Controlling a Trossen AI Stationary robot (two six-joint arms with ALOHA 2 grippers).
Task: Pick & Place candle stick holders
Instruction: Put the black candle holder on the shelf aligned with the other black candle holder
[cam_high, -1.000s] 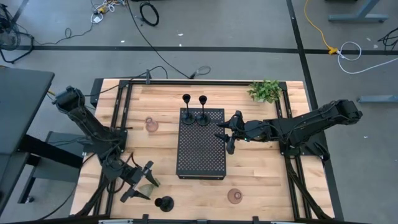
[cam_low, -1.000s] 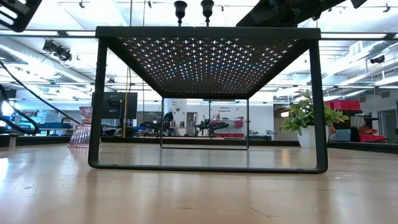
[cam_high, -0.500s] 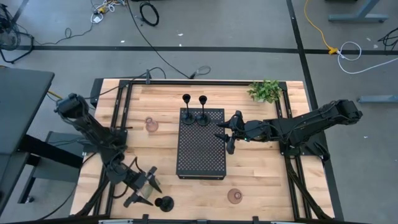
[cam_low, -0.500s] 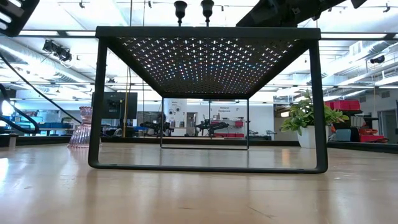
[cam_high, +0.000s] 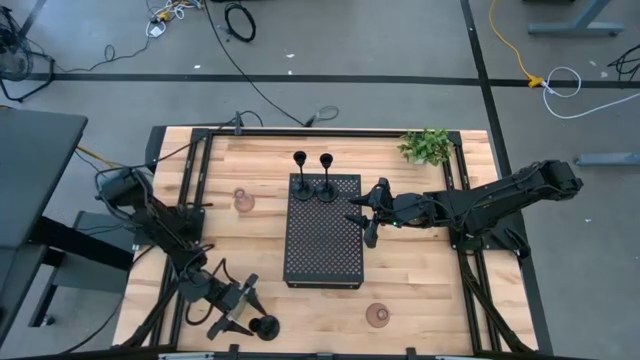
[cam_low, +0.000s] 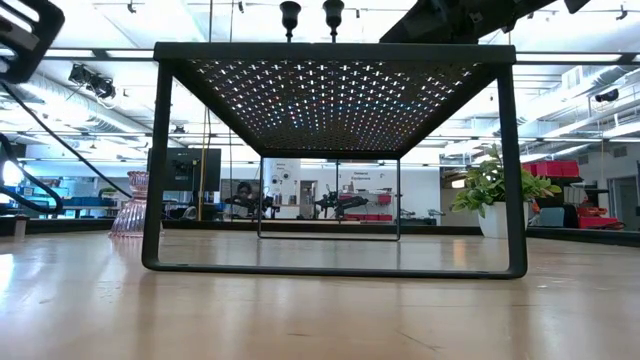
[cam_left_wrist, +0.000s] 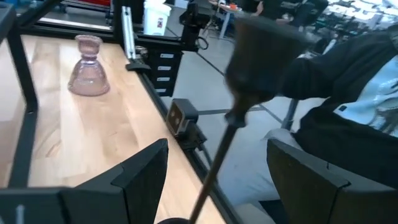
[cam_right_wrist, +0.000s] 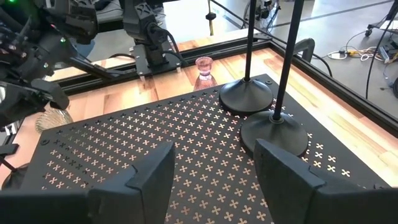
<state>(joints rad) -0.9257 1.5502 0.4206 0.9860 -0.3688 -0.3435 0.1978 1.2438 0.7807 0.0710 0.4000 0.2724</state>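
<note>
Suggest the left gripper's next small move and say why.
Probably ease forward a little and close. The left gripper is open beside the slim black candle stick holder at the table's near edge, and the left wrist view shows its stem rising between the two fingers, not yet gripped. The right gripper waits open at the black perforated tray.

Left gripper (cam_high: 243, 314) open, right gripper (cam_high: 366, 213) parted.

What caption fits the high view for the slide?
Left gripper open beside a black holder at the table's front edge; right gripper waits over the tray, where two holders stand.
</note>
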